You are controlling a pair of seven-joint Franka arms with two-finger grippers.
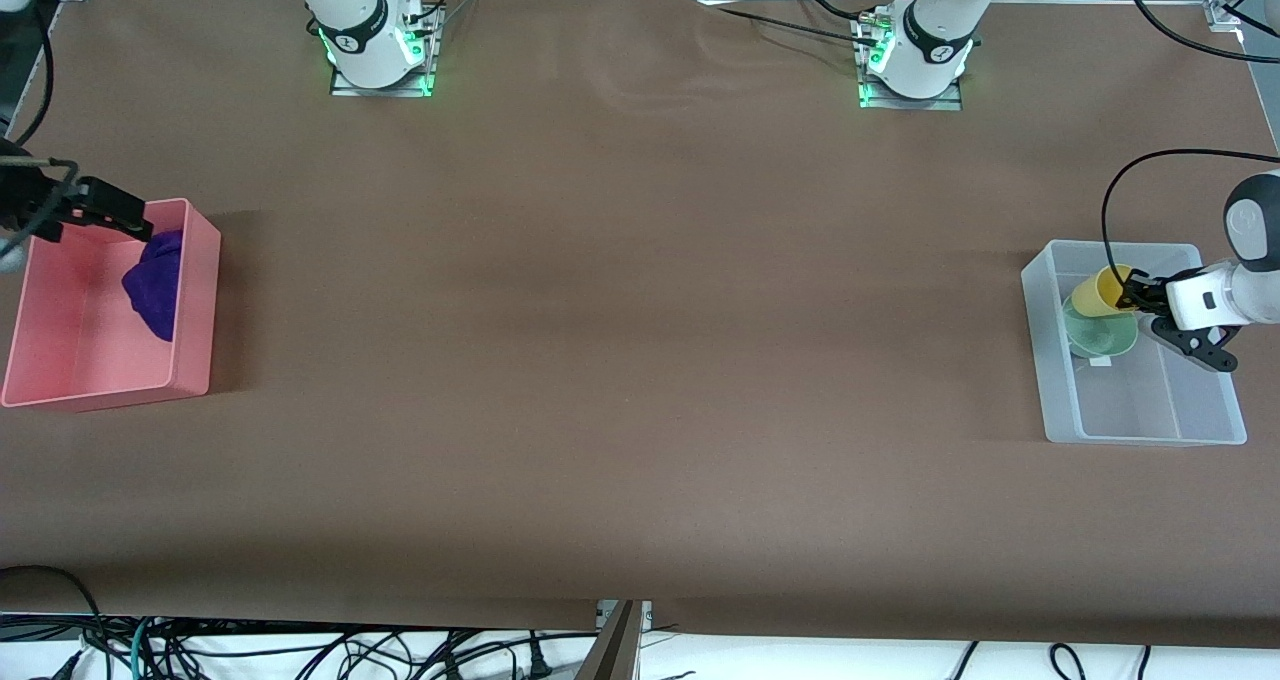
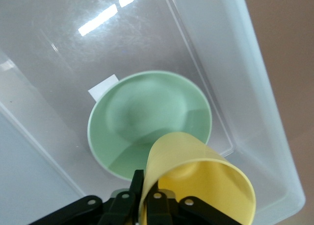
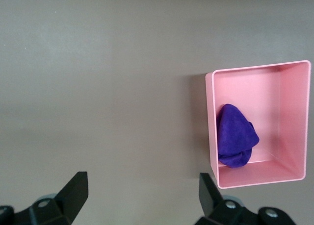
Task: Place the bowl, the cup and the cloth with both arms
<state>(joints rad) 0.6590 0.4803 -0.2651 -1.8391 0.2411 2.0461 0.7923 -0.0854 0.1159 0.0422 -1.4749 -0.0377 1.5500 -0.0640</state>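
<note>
Over clear bin: left gripper clamped on cup wall at rim, tilted above bowl.
Cup: looks light, thin, slippery; rim pinch suits.
Pink bin: cloth bunched inside, soft.
Right gripper: fingers spread, empty, above pink bin.

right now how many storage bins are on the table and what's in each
2. A pink plastic bin at the right arm's end holds the purple microfibre cloth. A clear plastic bin at the left arm's end holds the sage-green bowl, with the yellow plastic cup held over it.
</note>
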